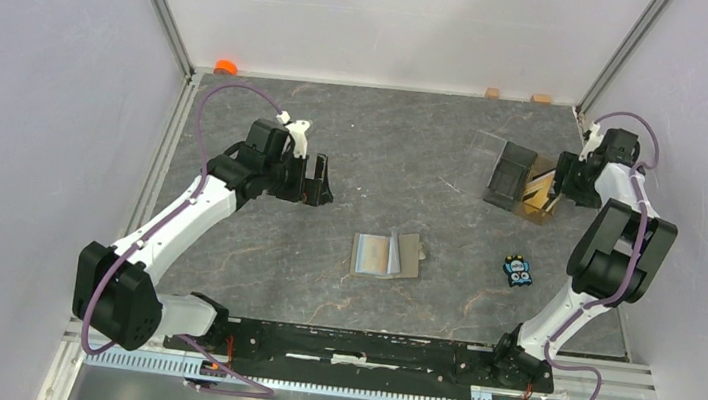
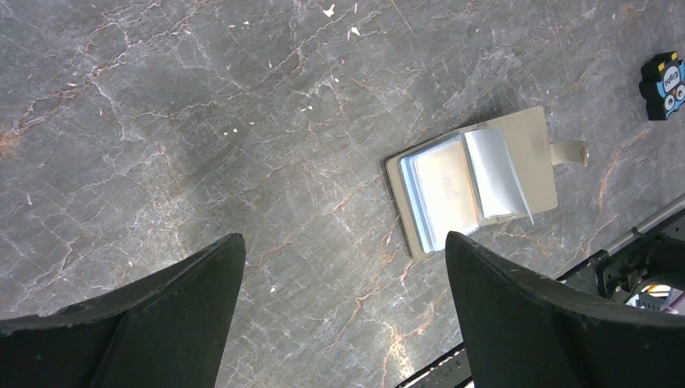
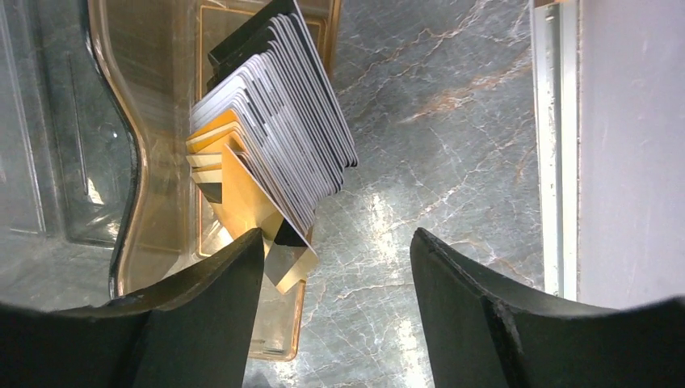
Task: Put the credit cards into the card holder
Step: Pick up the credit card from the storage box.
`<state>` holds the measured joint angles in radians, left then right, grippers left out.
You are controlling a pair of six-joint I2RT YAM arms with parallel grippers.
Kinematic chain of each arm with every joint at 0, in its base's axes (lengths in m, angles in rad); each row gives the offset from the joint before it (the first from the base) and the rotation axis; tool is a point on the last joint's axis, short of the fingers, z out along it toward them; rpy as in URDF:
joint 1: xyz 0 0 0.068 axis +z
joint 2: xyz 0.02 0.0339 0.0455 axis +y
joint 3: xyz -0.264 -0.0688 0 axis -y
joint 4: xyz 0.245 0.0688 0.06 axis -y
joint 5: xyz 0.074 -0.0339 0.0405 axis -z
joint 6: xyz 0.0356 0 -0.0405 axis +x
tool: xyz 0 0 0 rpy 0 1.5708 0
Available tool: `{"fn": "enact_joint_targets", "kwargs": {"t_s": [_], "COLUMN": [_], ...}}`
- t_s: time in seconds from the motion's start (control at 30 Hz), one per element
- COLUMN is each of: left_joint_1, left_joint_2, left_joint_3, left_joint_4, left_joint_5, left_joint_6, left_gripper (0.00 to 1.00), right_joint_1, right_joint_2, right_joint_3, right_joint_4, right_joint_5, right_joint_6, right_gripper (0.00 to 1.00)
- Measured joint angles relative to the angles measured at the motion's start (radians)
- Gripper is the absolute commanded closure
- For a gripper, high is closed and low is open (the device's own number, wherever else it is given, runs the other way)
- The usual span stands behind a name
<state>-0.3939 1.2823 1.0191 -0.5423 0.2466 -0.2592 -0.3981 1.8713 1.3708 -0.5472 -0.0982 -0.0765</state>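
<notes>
The olive-khaki card holder (image 1: 387, 255) lies open mid-table, its pale blue-grey sleeves up; it also shows in the left wrist view (image 2: 475, 179). The credit cards (image 3: 271, 145), gold and grey-edged, stand fanned in a stack in a clear plastic box (image 1: 516, 179) at the right back. One gold card (image 3: 284, 257) sticks out lowest, close to the left finger. My right gripper (image 3: 335, 275) is open just beside the stack, holding nothing. My left gripper (image 2: 343, 267) is open and empty above bare table, left of the card holder.
A small black and blue owl-faced toy (image 1: 518, 271) lies right of the card holder. An orange thing (image 1: 225, 67) sits at the back left edge. Two small tan blocks (image 1: 492, 92) sit at the back wall. A metal rail (image 3: 553, 145) edges the table on the right.
</notes>
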Motion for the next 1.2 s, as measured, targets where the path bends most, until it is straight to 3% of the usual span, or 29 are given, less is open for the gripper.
{"fn": "enact_joint_targets", "kwargs": {"t_s": [0.37, 0.83, 1.2], "left_joint_1": [0.0, 0.0, 0.0], "left_joint_2": [0.0, 0.0, 0.0], "left_joint_3": [-0.005, -0.009, -0.011], "left_joint_4": [0.0, 0.0, 0.0], "left_joint_5": [0.0, 0.014, 0.021], "left_joint_6": [0.0, 0.0, 0.0], "left_gripper": [0.0, 0.0, 0.0], "right_joint_1": [-0.006, -0.006, -0.005], "right_joint_2": [-0.011, -0.007, -0.048], "right_joint_3": [0.025, 0.031, 0.031], "right_joint_4": [0.014, 0.04, 0.042], "right_joint_5": [-0.024, -0.069, -0.074], "right_joint_6": [0.0, 0.001, 0.004], "right_gripper": [0.43, 0.8, 0.98]}}
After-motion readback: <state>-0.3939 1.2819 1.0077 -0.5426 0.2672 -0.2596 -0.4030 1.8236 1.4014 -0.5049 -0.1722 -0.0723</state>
